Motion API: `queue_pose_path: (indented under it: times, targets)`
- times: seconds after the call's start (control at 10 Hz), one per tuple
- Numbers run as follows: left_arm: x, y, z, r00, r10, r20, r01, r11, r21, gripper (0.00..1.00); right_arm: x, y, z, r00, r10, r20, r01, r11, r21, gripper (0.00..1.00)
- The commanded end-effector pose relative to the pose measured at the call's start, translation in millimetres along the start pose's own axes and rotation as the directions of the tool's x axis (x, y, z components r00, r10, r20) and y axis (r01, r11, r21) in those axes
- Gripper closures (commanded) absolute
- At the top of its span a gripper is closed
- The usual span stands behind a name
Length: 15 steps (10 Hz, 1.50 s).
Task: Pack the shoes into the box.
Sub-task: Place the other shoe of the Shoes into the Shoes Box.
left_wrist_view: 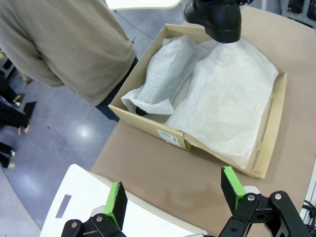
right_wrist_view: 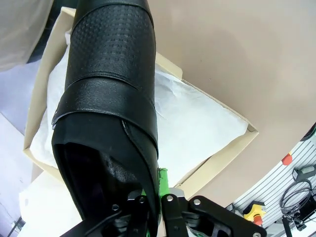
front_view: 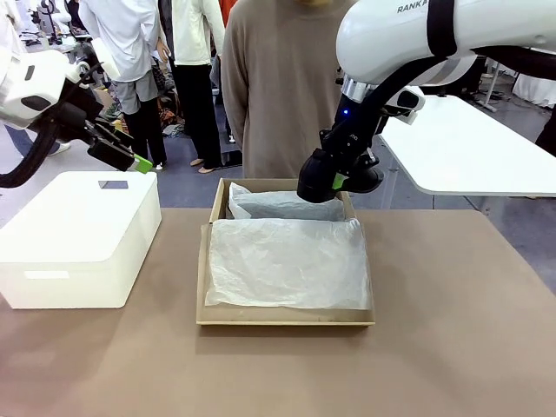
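My right gripper (front_view: 340, 178) hangs over the far right corner of the tan box (front_view: 201, 287), shut on one black shoe (front_view: 313, 188). In the right wrist view the shoe (right_wrist_view: 108, 94) points away from me, and the gripper (right_wrist_view: 157, 200) pinches the rim of its opening. Crinkled white tissue (front_view: 287, 261) lines the box. In the left wrist view a small dark patch (left_wrist_view: 141, 111) shows under a folded sheet at the box's far end; I cannot tell what it is. My left gripper (front_view: 132, 159) is open and empty above the white box, its green pads (left_wrist_view: 117, 201) spread wide.
A white rectangular box (front_view: 82, 234) stands left of the tan box. A person in a tan sweater (front_view: 278, 87) stands at the far edge, just behind the tan box. A white table (front_view: 469, 148) is off to the far right. Bare brown tabletop (front_view: 452, 330) lies to the front and right.
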State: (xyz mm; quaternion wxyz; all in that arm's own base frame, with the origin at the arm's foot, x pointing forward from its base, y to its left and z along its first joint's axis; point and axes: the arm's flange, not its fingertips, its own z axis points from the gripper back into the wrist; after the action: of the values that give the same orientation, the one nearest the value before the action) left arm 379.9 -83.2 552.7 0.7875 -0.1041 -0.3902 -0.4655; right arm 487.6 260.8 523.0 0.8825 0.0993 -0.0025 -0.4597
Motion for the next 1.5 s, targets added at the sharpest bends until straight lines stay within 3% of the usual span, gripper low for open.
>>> queue_pose_path:
  times: [0.0, 0.6, 0.9, 1.4]
  targets:
    - [0.4, 0.1, -0.5, 1.000, 0.002, 0.013, -0.002, 1.000, -0.004, 0.00, -18.1, 8.4, 6.8, 0.995, -0.095, 0.022, 0.094, 0.995, 0.011, 1.00]
    - [0.4, 0.1, -0.5, 1.000, 0.002, 0.013, -0.002, 1.000, -0.004, 0.00, -77.5, 59.9, -13.9, 0.960, -0.275, 0.053, 0.276, 0.961, -0.022, 1.00]
    - [0.4, 0.1, -0.5, 1.000, 0.002, 0.013, -0.002, 1.000, -0.004, 0.00, -91.4, 90.3, -23.7, 0.918, -0.382, 0.108, 0.383, 0.924, 0.013, 1.00]
    - [0.4, 0.1, -0.5, 1.000, 0.002, 0.013, -0.002, 1.000, -0.004, 0.00, -94.8, 105.1, -31.8, 0.902, -0.429, 0.050, 0.430, 0.902, -0.018, 1.00]
